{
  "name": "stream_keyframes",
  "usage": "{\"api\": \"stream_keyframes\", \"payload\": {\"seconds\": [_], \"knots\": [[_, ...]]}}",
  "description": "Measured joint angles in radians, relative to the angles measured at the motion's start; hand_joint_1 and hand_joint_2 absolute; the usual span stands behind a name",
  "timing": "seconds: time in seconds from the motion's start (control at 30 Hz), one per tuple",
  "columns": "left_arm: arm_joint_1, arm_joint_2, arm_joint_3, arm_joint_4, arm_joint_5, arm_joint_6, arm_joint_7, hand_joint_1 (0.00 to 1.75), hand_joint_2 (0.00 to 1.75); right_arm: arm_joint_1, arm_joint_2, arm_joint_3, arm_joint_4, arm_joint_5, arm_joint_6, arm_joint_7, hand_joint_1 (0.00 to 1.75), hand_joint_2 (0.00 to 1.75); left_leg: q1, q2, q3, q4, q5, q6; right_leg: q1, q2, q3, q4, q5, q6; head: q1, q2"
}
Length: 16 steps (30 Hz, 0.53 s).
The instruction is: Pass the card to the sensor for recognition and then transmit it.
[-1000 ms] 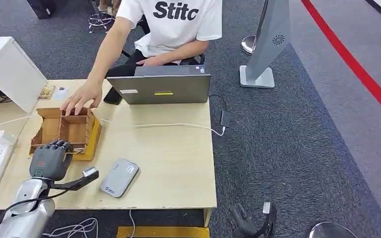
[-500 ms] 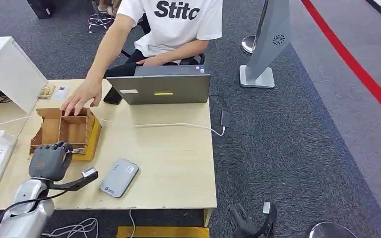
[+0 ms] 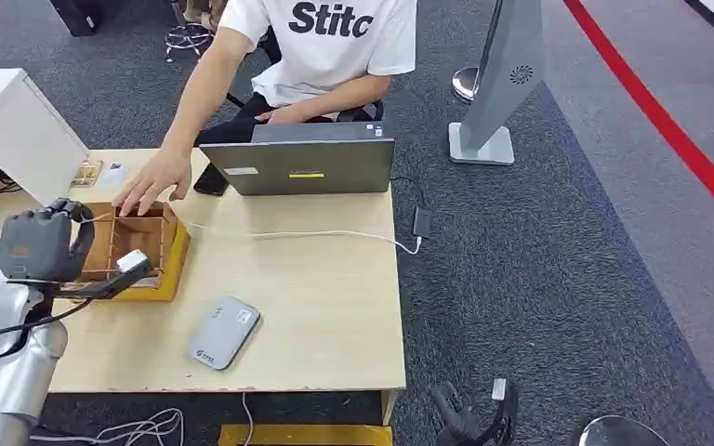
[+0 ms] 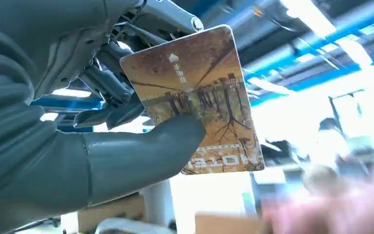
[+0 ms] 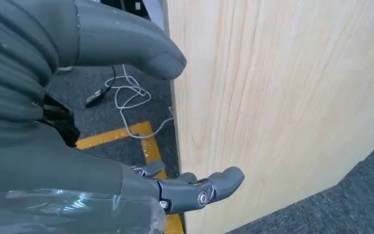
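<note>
Grey left hand (image 3: 42,243) is raised over the desk's (image 3: 316,307) left end beside the wooden organiser (image 3: 135,246), pinching the brown card (image 4: 195,97) between thumb and fingers. A person's hand (image 3: 153,181) rests on the organiser's far edge. Nearer, the grey sensor (image 3: 224,332) lies flat. Low beside the desk, the right hand (image 5: 126,122) hangs unclenched, grasping nothing.

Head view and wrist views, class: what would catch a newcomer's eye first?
The grey left hand, raised at the desk's left end, pinches a brown picture card. Beside it sits an open wooden compartment box, which a seated person's hand touches at its far rim.
</note>
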Motion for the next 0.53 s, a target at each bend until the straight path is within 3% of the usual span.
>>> {"api": "stream_keyframes", "payload": {"seconds": [0.27, 0.3, 0.33, 0.53], "knots": [[-0.007, 0.002, -0.017, -0.051, -0.003, 0.010, 0.009, 1.75, 1.75, 0.000, 0.000, 0.002, 0.000, 0.000, 0.003, 0.002, 0.00, 1.75, 0.000, 0.000, 0.000, 0.000, 0.000, 0.000, 0.000, 0.001, 0.000, 0.000, 0.000, 0.000, 0.000, 0.000], [-0.007, 0.002, -0.018, -0.053, -0.003, 0.010, 0.009, 0.51, 1.75, 0.000, 0.000, 0.002, 0.000, 0.000, 0.003, 0.002, 0.00, 1.75, 0.000, 0.000, 0.000, 0.000, 0.000, 0.000, 0.000, 0.001, 0.000, 0.000, 0.000, 0.000, 0.000, 0.000], [-0.007, 0.003, -0.019, -0.055, -0.003, 0.010, 0.009, 0.00, 1.75, 0.000, 0.000, 0.002, 0.000, 0.000, 0.003, 0.002, 0.00, 1.75, 0.000, 0.000, 0.000, 0.000, 0.000, 0.000, 0.000, 0.001, 0.000, 0.000, 0.000, 0.000, 0.000, 0.000], [-0.006, 0.008, -0.023, -0.065, 0.000, 0.010, 0.010, 0.00, 1.75, 0.000, 0.000, 0.002, 0.000, 0.000, 0.010, 0.002, 0.00, 1.75, 0.000, 0.000, 0.000, 0.000, 0.000, 0.000, 0.000, 0.001, 0.000, 0.000, 0.000, 0.000, 0.000, 0.000]]}}
